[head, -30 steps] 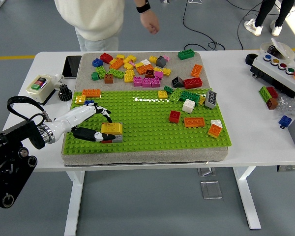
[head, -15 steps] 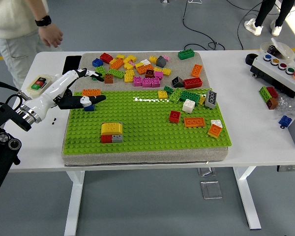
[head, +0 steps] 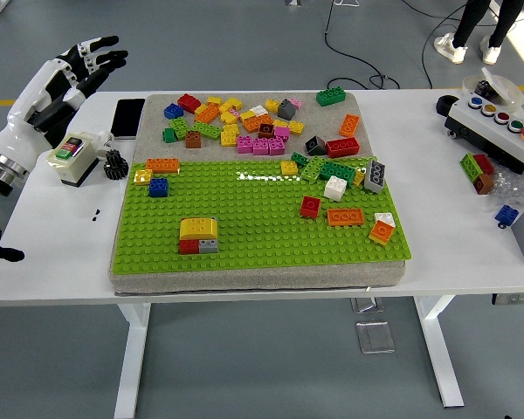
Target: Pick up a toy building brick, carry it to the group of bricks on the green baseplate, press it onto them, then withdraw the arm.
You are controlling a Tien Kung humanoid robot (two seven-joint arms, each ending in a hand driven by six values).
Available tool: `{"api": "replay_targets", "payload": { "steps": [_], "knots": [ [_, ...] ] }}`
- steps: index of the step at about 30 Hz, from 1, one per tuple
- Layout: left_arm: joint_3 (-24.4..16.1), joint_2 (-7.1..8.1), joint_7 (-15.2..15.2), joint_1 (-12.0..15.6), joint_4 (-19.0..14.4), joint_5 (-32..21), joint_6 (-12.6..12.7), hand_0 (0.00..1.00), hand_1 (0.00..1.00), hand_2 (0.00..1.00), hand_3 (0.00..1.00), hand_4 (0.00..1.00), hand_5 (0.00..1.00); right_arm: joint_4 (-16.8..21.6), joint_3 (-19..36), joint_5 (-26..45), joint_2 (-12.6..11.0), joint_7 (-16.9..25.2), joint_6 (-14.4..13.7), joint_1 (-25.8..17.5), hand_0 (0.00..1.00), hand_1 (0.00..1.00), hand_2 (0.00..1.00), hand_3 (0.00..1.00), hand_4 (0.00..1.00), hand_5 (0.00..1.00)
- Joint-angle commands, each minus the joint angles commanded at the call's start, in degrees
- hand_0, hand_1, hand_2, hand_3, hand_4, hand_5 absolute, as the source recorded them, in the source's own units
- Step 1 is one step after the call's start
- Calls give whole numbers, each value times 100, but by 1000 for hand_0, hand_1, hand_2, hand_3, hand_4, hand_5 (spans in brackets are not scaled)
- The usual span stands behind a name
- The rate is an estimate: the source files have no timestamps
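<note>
A yellow brick sits on a red and a grey brick as a small group (head: 198, 235) near the front left of the green baseplate (head: 262, 223). Several loose bricks (head: 244, 122) lie on the grey mat behind the baseplate, and more stand on its right half. My left hand (head: 80, 65) is raised high at the far left, off the baseplate, with fingers spread and nothing in them. The right arm does not show.
A white button box (head: 72, 154), a black gear (head: 114, 163) and a dark phone (head: 128, 117) lie left of the mat. A control box (head: 492, 125) with coloured buttons and a few bricks sit at the right. A person's legs (head: 476, 26) stand far back right.
My left hand left the yellow brick on the group, swung back over the baseplate's left edge and rose to the far left. The person at the far side walked off to the left.
</note>
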Motion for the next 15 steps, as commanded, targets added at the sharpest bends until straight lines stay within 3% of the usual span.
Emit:
{"api": "replay_targets", "payload": {
  "steps": [15],
  "knots": [
    [153,359,157,47,176,-367,-126,998,931,906,950,998,877,0,-59,-107,82,-65,-127,41,728,637,683,619,940,487]
  ]
}}
